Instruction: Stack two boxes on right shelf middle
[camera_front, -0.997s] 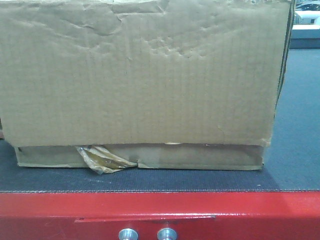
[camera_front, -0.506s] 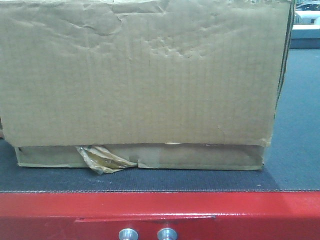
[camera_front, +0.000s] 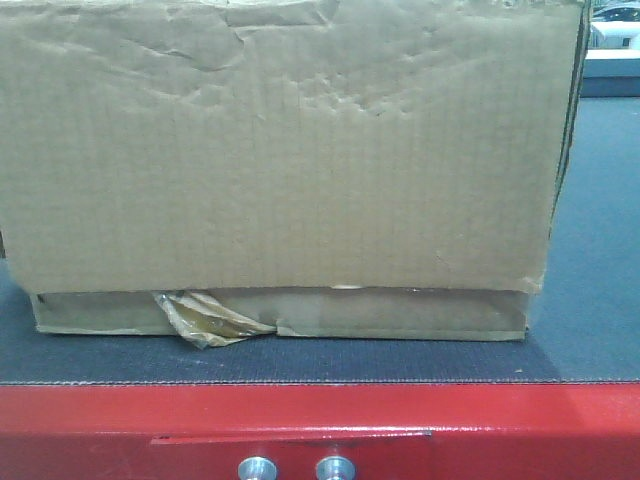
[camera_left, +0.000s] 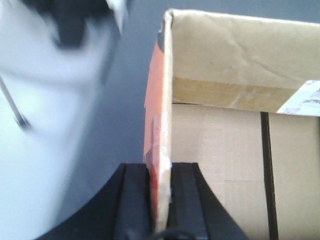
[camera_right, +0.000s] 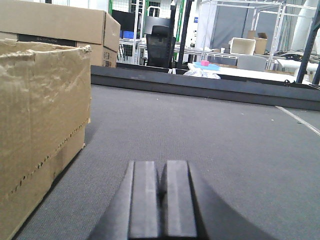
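**One open box on the grey mat, my left claw on its wall**

The tall box (camera_front: 280, 150) has its front flap hanging down over its side. The dented flap overhangs the wall below it a little at both ends. A crumpled tape tag (camera_front: 205, 318) sticks out from under the flap, left of the middle. The box stands on a dark grey mat (camera_front: 590, 300), which lies on a red platform (camera_front: 400, 420) with two small bolts (camera_front: 296, 468) in its front rail.

From my left wrist I look down into the tall box (camera_left: 225, 165), which is open at the top. I can see only its inner cardboard faces, a band of tape (camera_left: 220, 92) and the corner of a white label (camera_left: 305, 97). I cannot tell whether anything lies deeper inside.

My left claw (camera_left: 159, 167) is clamped on that box's side wall, one finger on the inside face and one on the outside. My right claw (camera_right: 161, 167) is closed on nothing, its fingers pressed together low over the mat (camera_right: 225, 135). The tall box (camera_right: 45, 100) stands to its left, near but not touching. Behind it in that view there is another cardboard box (camera_right: 60, 25) and a black chair (camera_right: 160, 45).
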